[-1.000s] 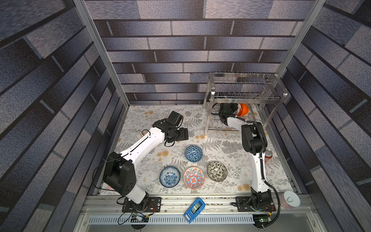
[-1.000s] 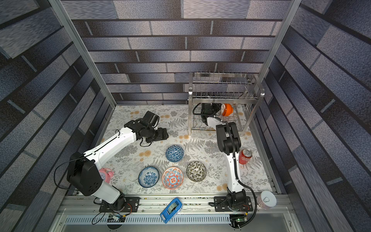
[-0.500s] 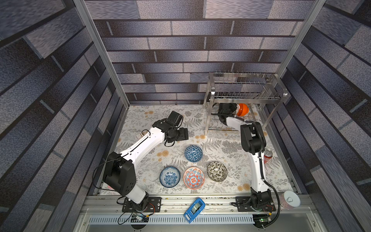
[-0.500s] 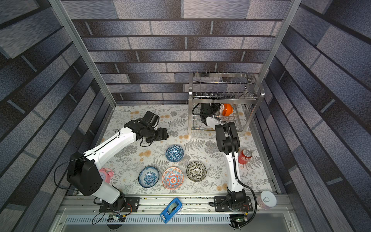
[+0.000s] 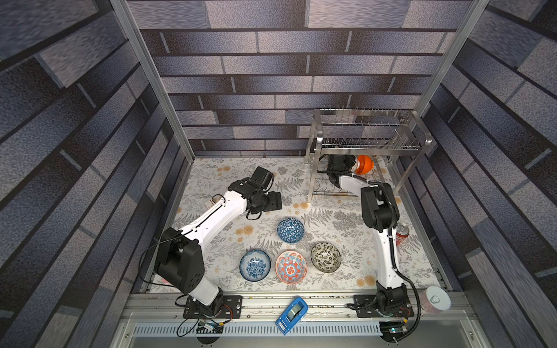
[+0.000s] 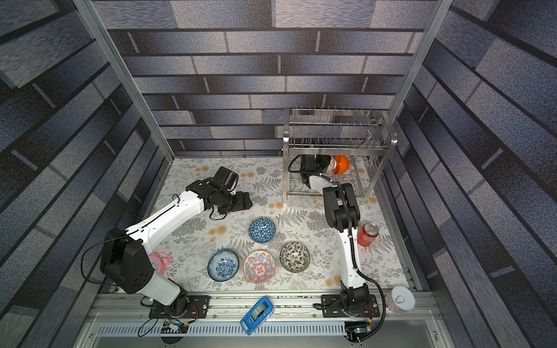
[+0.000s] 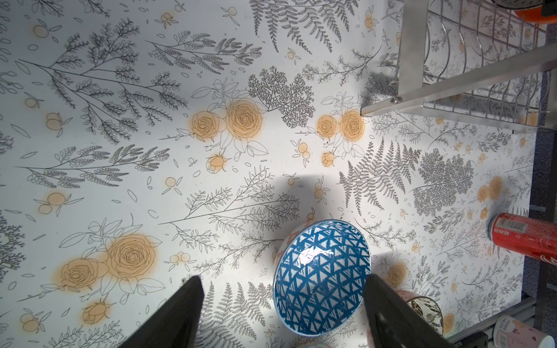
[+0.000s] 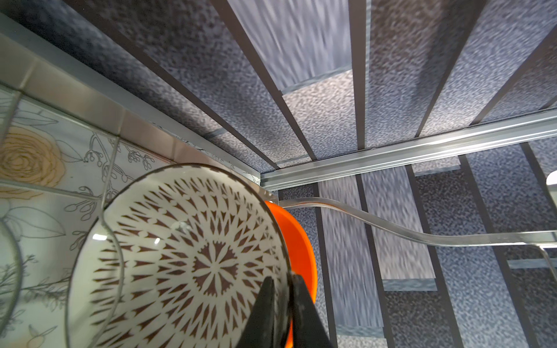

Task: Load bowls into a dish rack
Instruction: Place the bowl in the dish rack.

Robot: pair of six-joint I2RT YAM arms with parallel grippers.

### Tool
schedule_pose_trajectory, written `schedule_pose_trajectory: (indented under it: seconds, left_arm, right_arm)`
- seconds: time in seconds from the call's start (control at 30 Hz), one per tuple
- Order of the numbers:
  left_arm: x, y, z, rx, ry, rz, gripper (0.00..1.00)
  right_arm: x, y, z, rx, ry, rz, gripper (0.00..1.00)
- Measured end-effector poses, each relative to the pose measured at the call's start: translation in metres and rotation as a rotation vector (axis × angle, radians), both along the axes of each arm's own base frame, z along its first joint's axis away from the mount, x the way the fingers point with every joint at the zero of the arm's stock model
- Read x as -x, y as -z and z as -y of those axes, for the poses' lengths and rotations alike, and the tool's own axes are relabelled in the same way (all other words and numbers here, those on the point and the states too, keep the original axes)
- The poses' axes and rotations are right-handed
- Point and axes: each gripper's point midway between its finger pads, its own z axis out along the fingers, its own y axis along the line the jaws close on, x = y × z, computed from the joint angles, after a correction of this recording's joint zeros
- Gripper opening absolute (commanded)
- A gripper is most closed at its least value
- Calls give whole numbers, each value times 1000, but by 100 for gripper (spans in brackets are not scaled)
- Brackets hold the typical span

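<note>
Right wrist view: right fingers (image 8: 262, 319) pinching rim of white lattice bowl (image 8: 187, 256), on edge just beside orange bowl (image 8: 301, 250)
Top views: both in dish rack (image 5: 370, 144) lower tier
Left wrist view: left fingers (image 7: 180, 316) spread, over blue triangle bowl (image 7: 319, 277) on worktop (image 7: 120, 120)

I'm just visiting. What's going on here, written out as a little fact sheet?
In rack: orange bowl and white lattice bowl, standing on edge in the dish rack lower tier
Right gripper: shut on the white lattice bowl's rim
Left gripper: open, over the blue triangle bowl
On table: blue triangle bowl, blue floral bowl, medallion bowl, black-and-white bowl
</note>
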Motion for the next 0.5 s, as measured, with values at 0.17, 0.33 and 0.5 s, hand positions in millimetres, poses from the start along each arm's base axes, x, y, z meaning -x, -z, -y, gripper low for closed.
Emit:
schedule_pose_trajectory:
  seconds: [0.17,0.33,0.5]
  left_arm:
    - [1,3,-1,-3,0,-6,86]
    - [2,5,-2,-7,-2,-12,86]
    - [3,7,-3,-9,-3,-16,86]
  right_arm:
    - [1,1,-2,3,-1,-7,18]
    - [2,2,-3,1,1,-7,22]
    - [3,4,-4,-6,2,-14,39]
